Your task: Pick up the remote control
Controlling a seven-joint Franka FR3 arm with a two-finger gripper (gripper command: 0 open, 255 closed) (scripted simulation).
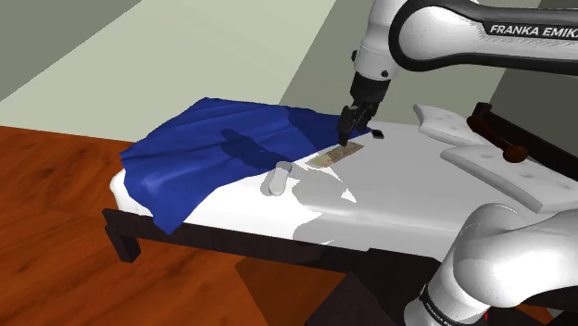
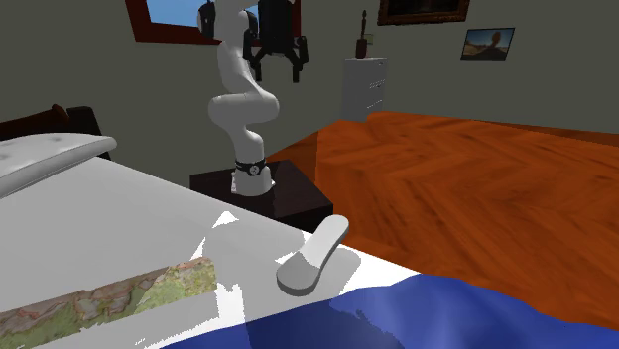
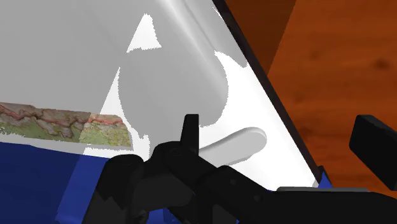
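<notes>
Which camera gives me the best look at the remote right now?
Second exterior view: the pale grey remote lies whole and near, nothing covering it. The shoulder view shows it whole but farther off; in the wrist view the gripper hides one end.

On the wrist view I lose the near end of the remote [image 3: 245, 141] behind the black body of the claw [image 3: 283, 130], and the patterned strip [image 3: 63, 121] runs out past the picture's edge. In the second exterior view the same strip [image 2: 119, 292] and the blue blanket [image 2: 417, 317] are cut off at the bottom edge, and the arm [image 2: 238, 99] is cut off at the top. In the shoulder view a small black thing [image 1: 378, 135] lies on the bed [image 1: 398, 185] just beside the claw [image 1: 347, 137], too small for me to name. The arm's lower link hides part of the bed's near side there.
</notes>
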